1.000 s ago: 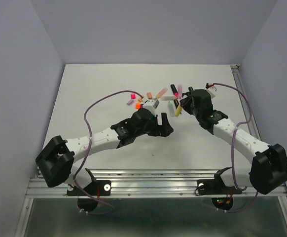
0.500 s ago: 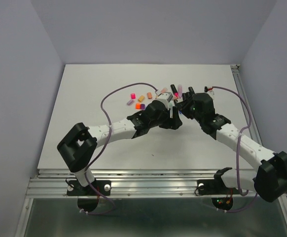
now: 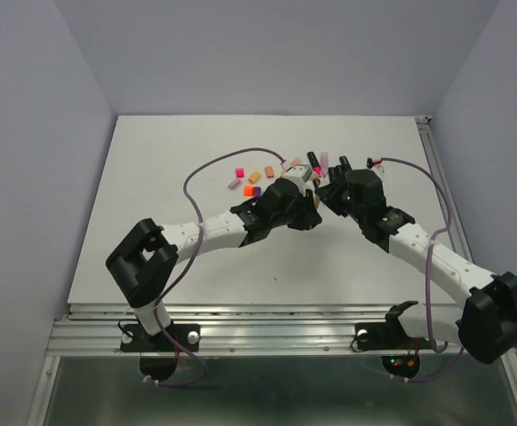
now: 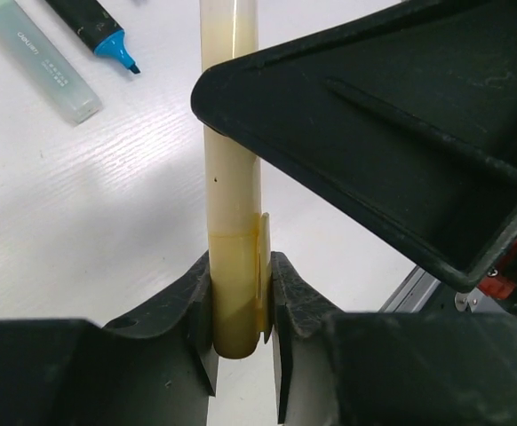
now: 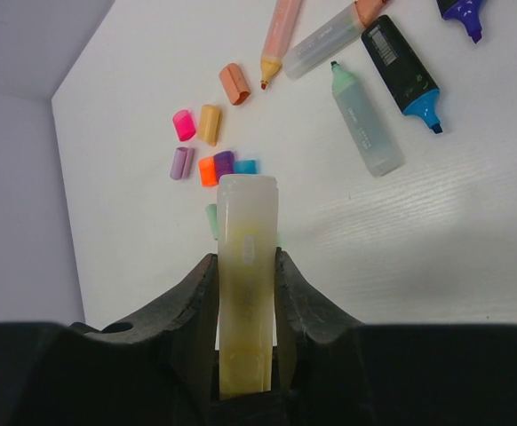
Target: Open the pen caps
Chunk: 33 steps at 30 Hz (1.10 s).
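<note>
1. While the two arms meet a little right of centre on the white counter (image 3: 170,177), they share one pale yellow pen (image 4: 232,177) between them.
2. At the pen's end, the left tool (image 4: 241,286) is clamped on the yellow cap (image 4: 237,306), with a finger pressed against each side. The cap is seated on the barrel, and its clip lies against one finger.
3. Further along the barrel, the right tool (image 5: 246,266) is clamped on the same pen, its fingers tight on both sides. In the left wrist view its black body crosses over the barrel beyond the cap.
4. To the left of the tools, loose caps lie in a small cluster on the counter. Among them are a pink cap (image 5: 184,124), a purple cap (image 5: 181,162) and a blue cap (image 5: 245,166).
5. Just beyond the tools on the far side, other pens lie uncapped: a mint pen (image 5: 365,124), a black pen with a blue tip (image 5: 405,75) and a peach pen (image 5: 281,35).
</note>
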Available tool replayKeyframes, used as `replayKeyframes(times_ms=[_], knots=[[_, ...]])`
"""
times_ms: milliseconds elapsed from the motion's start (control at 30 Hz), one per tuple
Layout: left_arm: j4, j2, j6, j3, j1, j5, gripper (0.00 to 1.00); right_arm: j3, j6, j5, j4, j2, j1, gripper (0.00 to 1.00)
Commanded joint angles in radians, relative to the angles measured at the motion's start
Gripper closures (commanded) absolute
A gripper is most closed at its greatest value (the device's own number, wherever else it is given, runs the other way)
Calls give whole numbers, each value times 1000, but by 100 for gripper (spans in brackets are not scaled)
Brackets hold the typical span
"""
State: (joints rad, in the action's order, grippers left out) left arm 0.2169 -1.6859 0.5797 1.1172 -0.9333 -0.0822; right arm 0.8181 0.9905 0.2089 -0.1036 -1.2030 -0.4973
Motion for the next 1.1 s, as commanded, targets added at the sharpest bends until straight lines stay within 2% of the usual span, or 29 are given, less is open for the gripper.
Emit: replayKeyframes(times_ms=[0,67,100,133,167,267,433,567,633,800,867,900,1033,1067], knots=[[56,29,0,18,-7,-53,100,-5,-18,58,44,-1,-9,99],[100,46,19,-19,-7,-108,100,6,-24,108,51,-32,-9,99],[152,69,47,-69,-7,-138,100,15,-26,186,56,-47,-9,99],[173,78,63,-92,-9,-192,100,50,-30,237,54,-93,-7,99],[189,100,83,-140,-15,-220,100,73,-39,354,39,-121,-6,99],[249,150,109,-242,-53,-278,100,217,-68,473,-10,-278,40,99],[311,219,186,-381,-110,-242,100,361,-85,506,-19,-443,115,99],[280,284,190,-425,-104,-165,100,360,-124,451,25,-435,120,99],[202,299,175,-409,-91,-107,100,336,-174,407,50,-408,121,99],[-34,287,100,-309,71,-50,100,218,-322,256,96,-337,120,99],[-66,279,83,-300,128,-28,100,175,-337,222,96,-297,120,99],[-86,264,72,-286,186,-13,100,143,-340,216,120,-285,120,99],[-198,209,40,-229,270,74,100,116,-343,231,70,-271,120,99],[-211,177,36,-200,277,144,100,115,-342,250,56,-286,120,99]])
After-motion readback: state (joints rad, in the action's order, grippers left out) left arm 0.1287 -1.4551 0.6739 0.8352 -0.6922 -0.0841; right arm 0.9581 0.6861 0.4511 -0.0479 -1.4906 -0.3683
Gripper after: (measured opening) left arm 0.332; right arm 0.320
